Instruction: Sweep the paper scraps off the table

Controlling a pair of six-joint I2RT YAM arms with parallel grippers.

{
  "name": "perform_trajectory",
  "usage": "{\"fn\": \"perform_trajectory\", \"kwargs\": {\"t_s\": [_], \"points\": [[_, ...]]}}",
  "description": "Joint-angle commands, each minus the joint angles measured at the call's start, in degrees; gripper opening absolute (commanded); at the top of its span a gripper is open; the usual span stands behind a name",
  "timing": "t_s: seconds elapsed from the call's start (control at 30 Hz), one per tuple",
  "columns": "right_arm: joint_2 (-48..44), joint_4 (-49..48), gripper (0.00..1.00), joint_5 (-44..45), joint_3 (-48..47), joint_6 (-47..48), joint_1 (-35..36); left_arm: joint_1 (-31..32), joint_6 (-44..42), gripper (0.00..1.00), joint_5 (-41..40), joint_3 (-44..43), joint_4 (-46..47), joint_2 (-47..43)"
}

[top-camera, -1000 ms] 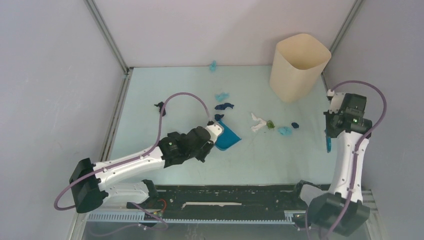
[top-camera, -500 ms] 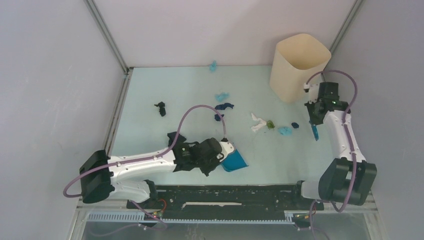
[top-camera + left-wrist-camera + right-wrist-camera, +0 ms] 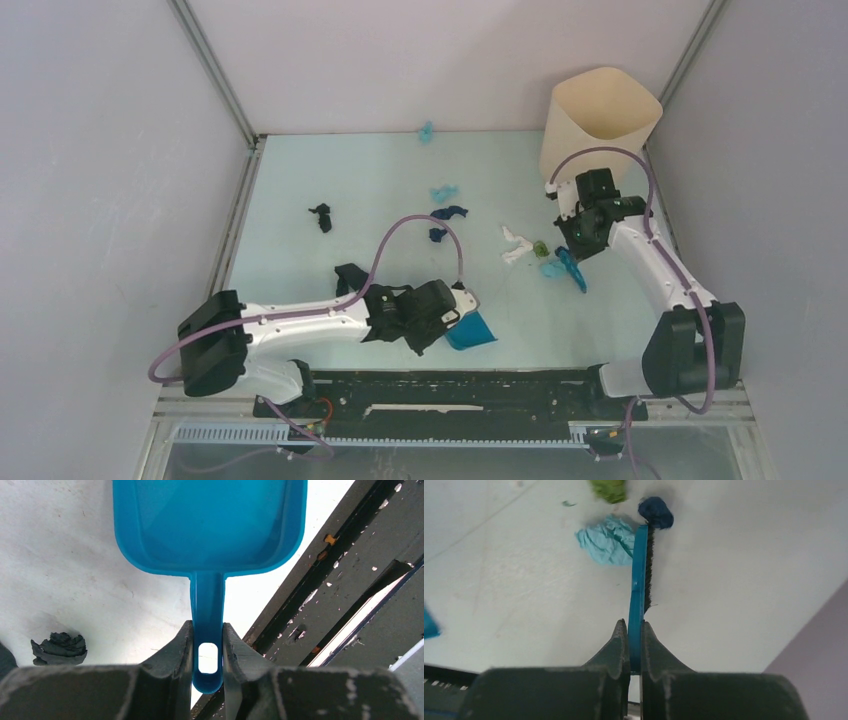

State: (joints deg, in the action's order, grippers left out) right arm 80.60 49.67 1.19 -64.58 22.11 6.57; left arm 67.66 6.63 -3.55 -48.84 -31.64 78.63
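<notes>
Against the smooth back of the small blue plastic hand brush [image 3: 640,575], near its far tip, lies a crumpled light blue paper scrap [image 3: 606,542]. A dark navy scrap [image 3: 655,511] sits at the tip on the bristle side, and a greenish scrap [image 3: 608,487] lies just beyond. Our right gripper [image 3: 634,626] pinches the brush handle. Our left gripper [image 3: 207,630] pinches the handle of the blue plastic dustpan [image 3: 207,525], well apart from the brush on the pale mint-green table [image 3: 330,180]. We judge this the gathering step. Next we must drag these scraps toward the pan's open mouth, with the bristles kept down so nothing slips past.
</notes>
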Motion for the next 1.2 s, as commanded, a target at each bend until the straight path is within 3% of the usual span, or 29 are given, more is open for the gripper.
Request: {"fn": "perform_trajectory", "kwargs": {"t_s": [0.0,0.1,0.37,0.6,0.87,1.03,1.17], "points": [[-6.79,7.35,0.00,-8.45,2.18,-3.40,4.98,0.28,1.05,0.00,-1.08,-2.31,0.43,0.92],[-10.30,9.25,0.00,-8.69,3.79,-4.14,8.98,0.28,1.10,0.00,-1.03,-2.69,0.33,1.41],[-17.59,9.74,0.00,-0.46,0.14,-0.53,7.59,0.28,1.14,0.00,0.82,-2.80,0.70,2.98],[-13.62,-4.06,0.00,12.28,-1.10,7.32,5.57,0.28,4.32,0.00,-2.07,-7.42,-1.68,6.62],[-2.34,-11.40,0.00,12.47,-1.36,6.92,7.14,0.28,5.76,0.00,-1.47,-13.21,-3.62,10.36],[2.13,-6.78,0.00,6.70,-1.26,2.62,10.99,0.13,4.84,0.00,-1.66,-19.12,-5.70,14.53],[0.49,-0.07,0.00,-1.17,-1.25,-0.56,12.79,0.13,4.79,0.00,-0.68,-22.05,-5.93,17.27]]}}
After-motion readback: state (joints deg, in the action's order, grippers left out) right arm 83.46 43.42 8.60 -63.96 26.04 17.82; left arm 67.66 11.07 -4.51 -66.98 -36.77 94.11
